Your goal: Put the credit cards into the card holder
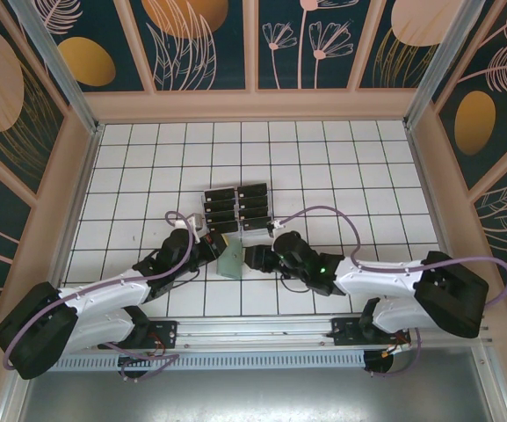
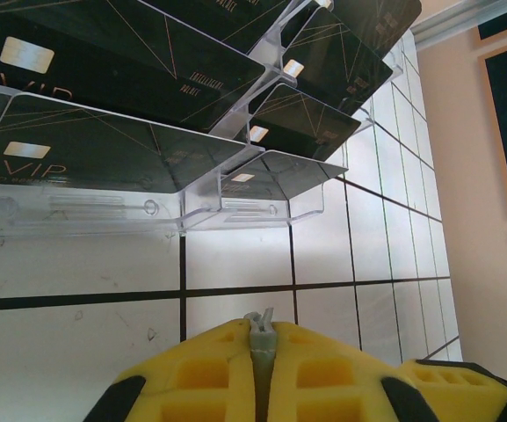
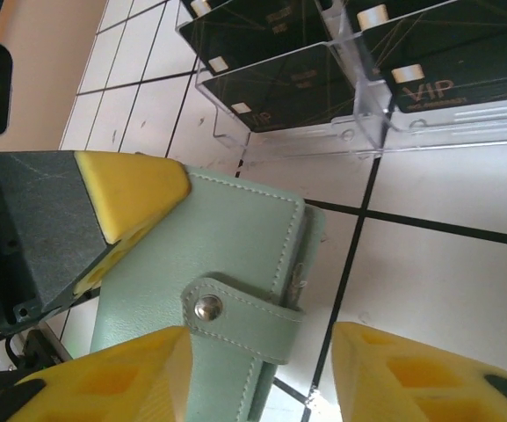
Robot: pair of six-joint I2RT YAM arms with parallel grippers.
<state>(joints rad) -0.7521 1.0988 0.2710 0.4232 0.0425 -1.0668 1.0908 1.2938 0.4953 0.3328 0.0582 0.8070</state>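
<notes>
The sage-green card holder is held on edge just in front of the rack, its snap strap fastened. My left gripper is shut on one edge of it; a thin green edge shows pinched between the yellow pads. My right gripper is open, its yellow fingers spread either side of the strap end without clamping it. The black credit cards sit in the clear slotted rack, with "VIP" lettering readable on some.
The clear plastic rack stands just beyond both grippers, very close to the card holder. White tiled floor stretches around it, bounded by beige walls. The left gripper's finger presses on the holder's far side.
</notes>
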